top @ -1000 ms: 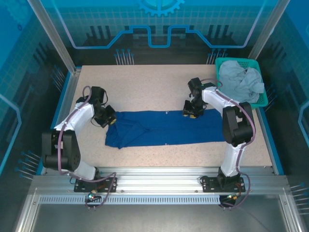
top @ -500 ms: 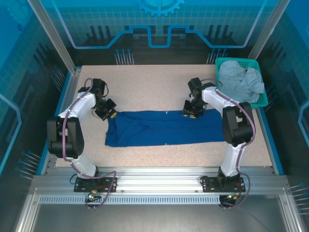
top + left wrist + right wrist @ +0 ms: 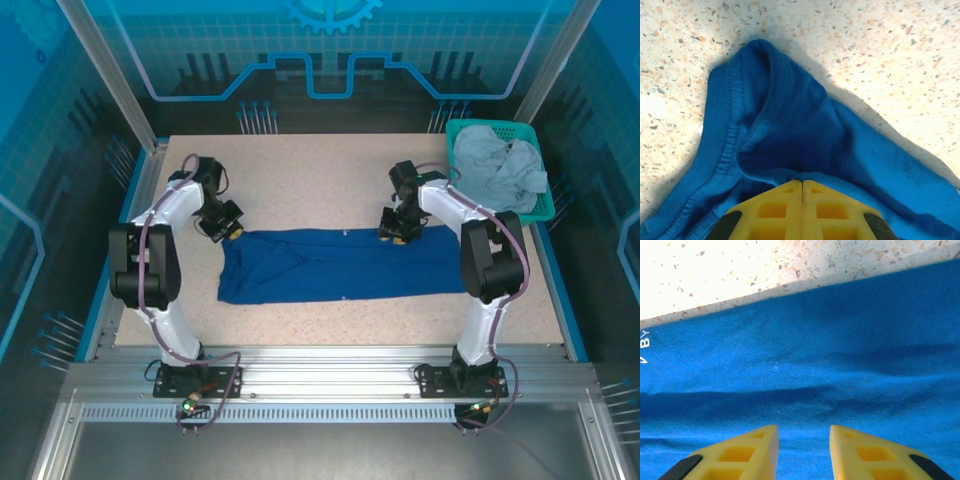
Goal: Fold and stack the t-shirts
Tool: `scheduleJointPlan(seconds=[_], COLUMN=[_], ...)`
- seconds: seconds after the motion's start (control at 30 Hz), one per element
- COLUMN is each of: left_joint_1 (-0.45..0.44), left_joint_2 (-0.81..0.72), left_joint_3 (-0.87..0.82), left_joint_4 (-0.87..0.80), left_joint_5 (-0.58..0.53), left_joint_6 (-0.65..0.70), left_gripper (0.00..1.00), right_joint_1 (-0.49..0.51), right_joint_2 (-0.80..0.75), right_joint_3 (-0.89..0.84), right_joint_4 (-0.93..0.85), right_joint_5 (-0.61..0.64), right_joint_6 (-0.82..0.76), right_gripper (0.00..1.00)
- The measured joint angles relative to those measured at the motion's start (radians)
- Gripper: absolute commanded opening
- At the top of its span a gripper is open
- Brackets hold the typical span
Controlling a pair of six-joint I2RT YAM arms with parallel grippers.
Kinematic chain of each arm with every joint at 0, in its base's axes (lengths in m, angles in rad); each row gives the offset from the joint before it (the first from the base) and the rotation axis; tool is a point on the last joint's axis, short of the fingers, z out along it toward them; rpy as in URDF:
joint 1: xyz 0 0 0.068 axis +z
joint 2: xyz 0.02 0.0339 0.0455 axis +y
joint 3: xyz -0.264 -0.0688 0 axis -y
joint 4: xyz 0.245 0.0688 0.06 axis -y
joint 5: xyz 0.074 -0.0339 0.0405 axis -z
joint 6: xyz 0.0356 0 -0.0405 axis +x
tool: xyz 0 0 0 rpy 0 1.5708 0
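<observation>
We see a big speckled table (image 3: 330, 180) with blue walls around it. A blue t-shirt (image 3: 340, 265) lies flat on the table, near the middle. It is folded into a long strip that runs from left to right.

The left arm (image 3: 165, 215) reaches to the left end of the strip. The right arm (image 3: 470, 225) bends over to the far edge of the strip, a bit right of the middle.

A teal basket (image 3: 497, 124) sits in the far right corner of the table, close to the right end of the blue t-shirt. A grey t-shirt (image 3: 500, 165) lies crumpled inside the basket.

The left pincer (image 3: 228, 228) is at the far left corner of the blue t-shirt. In the left wrist view its yellow fingers (image 3: 772, 210) are clenched tight together. They pinch a bit of the blue t-shirt (image 3: 790, 130), and the cloth rises up to the tips like a little tent. We see a stitched hem on the cloth there.

The right pincer (image 3: 396, 234) is at the far edge of the strip. In the right wrist view its two yellow fingers (image 3: 745, 447) stand apart, so it is released and grips nothing. The blue t-shirt (image 3: 815, 355) lies smooth under them, with the table just past its edge. We cannot tell if the tips touch the cloth.

Some small white letters (image 3: 645, 342) show on the cloth at the left side of that view.
</observation>
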Motion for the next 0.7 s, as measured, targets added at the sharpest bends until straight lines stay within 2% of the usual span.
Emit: scheduleJointPlan(seconds=[0.23, 0.27, 0.37, 0.4, 0.57, 0.7], left_joint_1=[0.000, 0.000, 0.000, 0.000, -0.019, -0.104], left_joint_2=[0.071, 0.080, 0.106, 0.111, 0.084, -0.072], left_joint_3=[0.047, 0.051, 0.068, 0.071, 0.072, -0.003], left_joint_4=[-0.006, -0.006, -0.007, -0.006, -0.013, 0.043], left_joint_5=[-0.020, -0.024, -0.043, -0.053, -0.124, -0.128], left_joint_6=[0.022, 0.027, 0.044, 0.047, 0.061, 0.059], left_gripper=[0.03, 0.06, 0.29, 0.33, 0.41, 0.44], right_joint_1=[0.000, 0.000, 0.000, 0.000, 0.005, 0.025], right_joint_2=[0.000, 0.000, -0.002, -0.004, -0.072, -0.186], right_joint_3=[-0.016, -0.018, -0.026, -0.031, -0.079, -0.125], right_joint_4=[0.000, -0.001, 0.000, 0.001, 0.016, 0.070], right_joint_5=[0.000, 0.000, 0.001, 0.001, 0.009, -0.031], right_joint_6=[0.000, 0.000, 0.000, 0.000, -0.003, -0.018], right_gripper=[0.33, 0.33, 0.33, 0.34, 0.37, 0.41])
